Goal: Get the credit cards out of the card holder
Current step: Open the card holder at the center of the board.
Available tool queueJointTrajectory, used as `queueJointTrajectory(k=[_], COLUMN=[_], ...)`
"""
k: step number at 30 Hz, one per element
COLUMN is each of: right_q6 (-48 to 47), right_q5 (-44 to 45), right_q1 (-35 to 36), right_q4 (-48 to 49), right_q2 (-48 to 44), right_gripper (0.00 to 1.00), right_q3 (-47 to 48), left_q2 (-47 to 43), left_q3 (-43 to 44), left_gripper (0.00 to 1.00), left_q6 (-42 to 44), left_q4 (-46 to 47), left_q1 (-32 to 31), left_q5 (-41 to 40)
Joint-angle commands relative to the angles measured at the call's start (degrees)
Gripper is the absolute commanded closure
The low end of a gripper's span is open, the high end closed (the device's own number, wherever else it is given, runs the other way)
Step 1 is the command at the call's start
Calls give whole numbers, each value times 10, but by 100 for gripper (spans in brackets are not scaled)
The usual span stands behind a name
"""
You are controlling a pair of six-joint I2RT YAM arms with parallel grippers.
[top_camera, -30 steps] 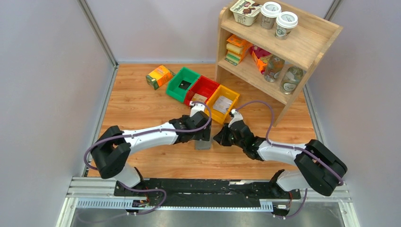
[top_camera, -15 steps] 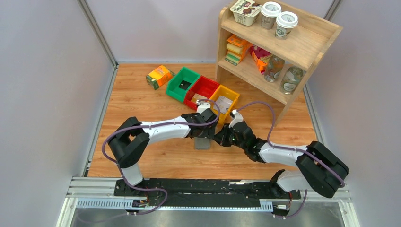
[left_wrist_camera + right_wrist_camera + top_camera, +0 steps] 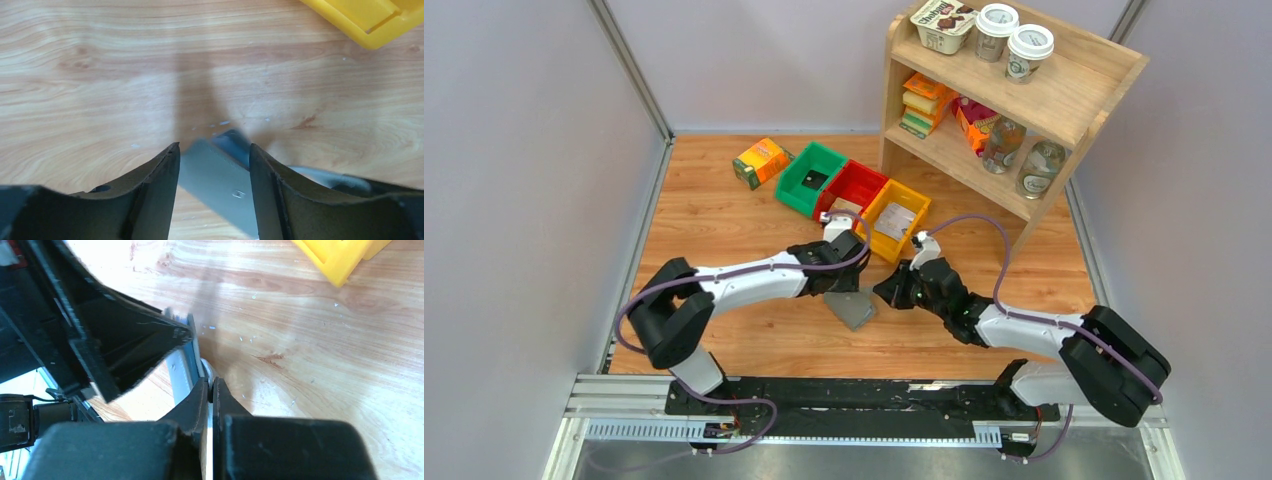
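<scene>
card holder (image 3: pixel 852 308): grey, tilted on the wooden counter (image 3: pixel 724 220), between both hands, near the yellow bin (image 3: pixel 894 220).
left hand (image 3: pixel 214 150): fingers apart, one on each side of the card holder; clamped or only touching, cannot tell.
right hand (image 3: pixel 210 385): fingers together, pinched on the card holder's thin edge.

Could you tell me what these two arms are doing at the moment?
Both arms meet over a small grey bifold card holder at the middle of the wooden table. The left gripper has its jaws apart, straddling the holder, while the right gripper is shut and appears to pinch the holder's edge. No credit card can be seen outside the holder yet.
</scene>
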Motion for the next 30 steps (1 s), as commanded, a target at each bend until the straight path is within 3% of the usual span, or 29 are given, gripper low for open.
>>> queueJointTrajectory(k=[1,10,20,28,30], right_q6=[-15,-3,35,72,79], right_q5=[48,85,169,189,195], right_q1=[0,0,0,1,0], right_q4=[1,-22,-86,-132,-158], right_q2=[-31,-44,-88,-66,-55], right_gripper=[100,100,100,100,95], right_q3=[1,-3,-16,-1,9], left_q2=[-92,-154,-213,-177,-154], left_q3=[-55,-128,-194,-196,-182], left_gripper=[40,52,52,55,58], left_q6=[-3,-36,-70,-62,-55], left_q4=[-3,26,35,54,50], left_q1=[21,25,25,26,26], left_q5=[-12,41,72,107,119])
